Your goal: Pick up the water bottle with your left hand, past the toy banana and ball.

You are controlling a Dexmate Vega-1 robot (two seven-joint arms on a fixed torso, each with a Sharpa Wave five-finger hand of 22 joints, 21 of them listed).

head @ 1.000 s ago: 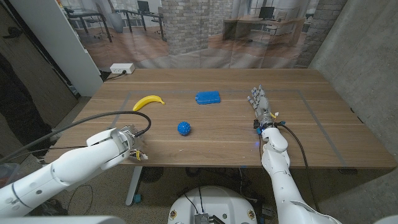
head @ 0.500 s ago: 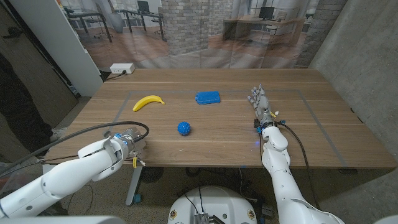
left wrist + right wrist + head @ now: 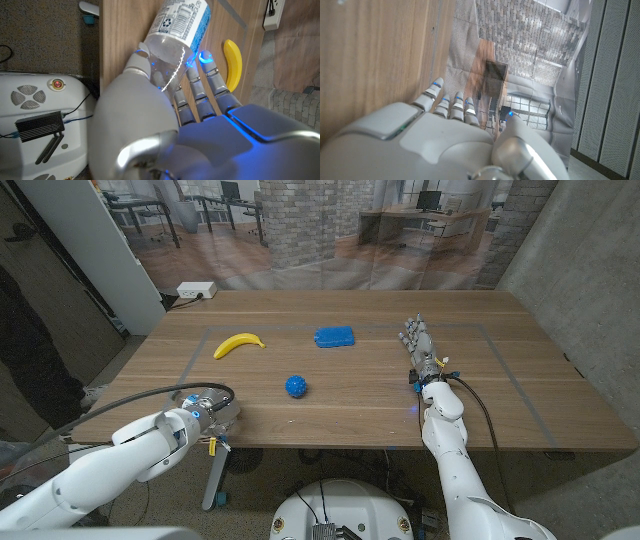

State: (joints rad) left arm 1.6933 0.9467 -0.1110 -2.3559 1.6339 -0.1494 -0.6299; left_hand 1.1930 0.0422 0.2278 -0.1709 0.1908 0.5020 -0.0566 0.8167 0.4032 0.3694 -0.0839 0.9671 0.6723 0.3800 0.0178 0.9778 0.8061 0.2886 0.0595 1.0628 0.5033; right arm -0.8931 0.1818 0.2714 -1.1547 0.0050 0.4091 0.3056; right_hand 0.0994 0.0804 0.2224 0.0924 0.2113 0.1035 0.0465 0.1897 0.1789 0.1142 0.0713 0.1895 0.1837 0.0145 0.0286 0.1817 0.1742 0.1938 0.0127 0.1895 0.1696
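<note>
Wooden table [image 3: 350,395] spans your head view, with a brick-walled office behind it and a white power strip [image 3: 196,290] at its far left corner. On it you have a banana [image 3: 239,343], a blue ball [image 3: 296,386] nearer you, and a flat blue block [image 3: 334,337] beyond the ball. Your left hand [image 3: 205,412] sits at the table's near left edge; from here you cannot tell what it holds. Your right hand [image 3: 420,345] hovers out over the right side of the table, fingers straight and apart, holding nothing

Your left wrist view shows what the head view hides: your left hand [image 3: 165,115] grips a clear bottle [image 3: 177,27] with a white label, fingers [image 3: 197,90] behind it, thumb in front, over the table edge; the banana [image 3: 232,62] lies beyond

Your right wrist view shows your right hand [image 3: 445,135], fingers extended beside the wood, brick wall beyond
</note>
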